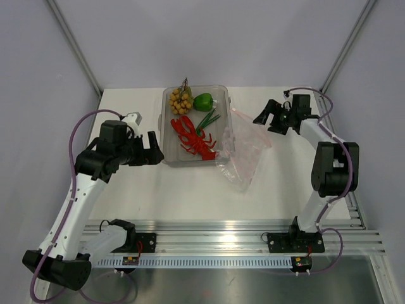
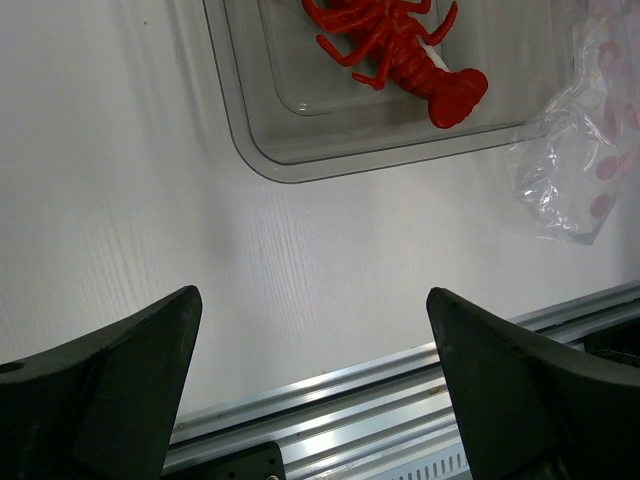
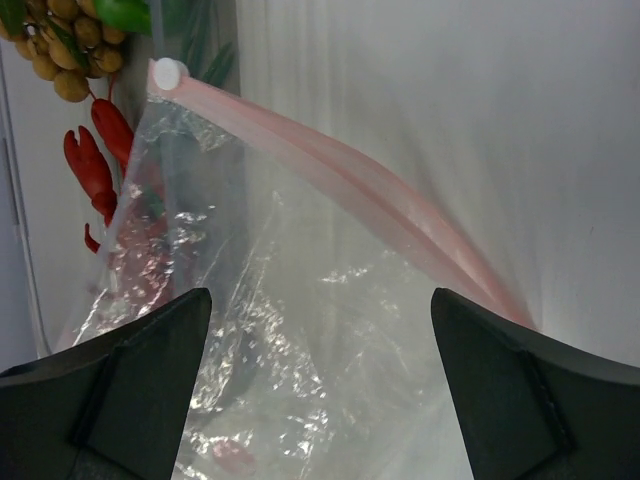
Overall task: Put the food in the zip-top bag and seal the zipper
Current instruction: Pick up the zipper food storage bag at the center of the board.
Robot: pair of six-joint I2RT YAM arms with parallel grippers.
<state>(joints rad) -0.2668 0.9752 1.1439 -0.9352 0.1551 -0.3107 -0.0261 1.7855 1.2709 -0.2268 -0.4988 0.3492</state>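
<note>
Resting inside the clear grey tray (image 1: pixel 166 136), all four food pieces are recorded: the red lobster (image 1: pixel 195 139) toward the near end, the thin green stalks (image 1: pixel 209 120) beside it, and the green bell pepper (image 1: pixel 203 102) and the cluster of yellow-tan balls (image 1: pixel 181 101) at the far end. The tray is set on the white tabletop (image 1: pixel 126 196).

The zip-top bag (image 1: pixel 245 152) is seen crumpled just right of the tray, its near-left part lapping the tray's right rim. No food is seen inside it. The zipper (image 3: pixel 340 175) is viewed as a bowed pink strip with a white slider (image 3: pixel 167 72) at the end nearer the tray. Whether the mouth is parted cannot be told.

The left gripper (image 2: pixel 312 300) is held over bare tabletop beside the tray's near-left corner, jaws spread wide, nothing gripped.

The right gripper (image 3: pixel 318 300) is held above the bag, jaws likewise spread wide and empty. Contact with the plastic cannot be judged.
</note>
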